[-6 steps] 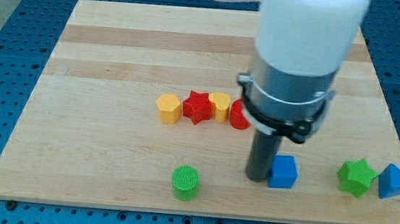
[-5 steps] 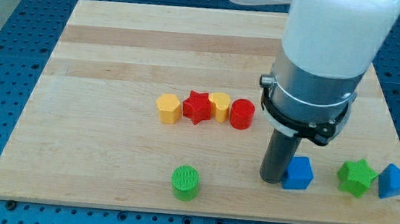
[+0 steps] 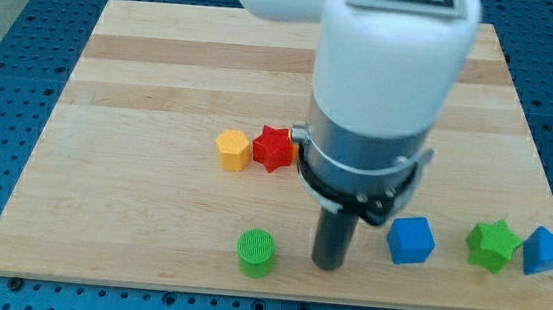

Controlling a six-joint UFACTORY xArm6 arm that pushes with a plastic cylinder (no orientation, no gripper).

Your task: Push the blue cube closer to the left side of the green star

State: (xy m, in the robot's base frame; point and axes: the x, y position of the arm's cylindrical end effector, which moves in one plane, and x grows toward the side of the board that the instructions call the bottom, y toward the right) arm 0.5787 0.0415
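- Resting on the wooden board (image 3: 145, 53), my tip (image 3: 328, 266) stands near the view's bottom edge, touching no block; it is a plain dark rod with no jaws, so it holds nothing.
- To the view's right of my tip, apart from it, sits the blue cube (image 3: 411, 239); bare wood shows between the two.
- Further to the view's right of my tip, past the blue cube, is the green star (image 3: 494, 244); the cube lies on the star's left side, near it, with a gap of board between them.
- Just beside the green star, on its far side from my tip, is a blue block (image 3: 547, 251) with a pointed, pyramid-like shape, close to the board's right edge.
- To the view's left of my tip, near it and at about the same height in the view, stands the green cylinder (image 3: 256, 253).
- Up and to the view's left of my tip lie the red star (image 3: 274, 149) and the yellow block (image 3: 233, 150), side by side; the arm's white and grey body covers whatever lies to the right of the red star.
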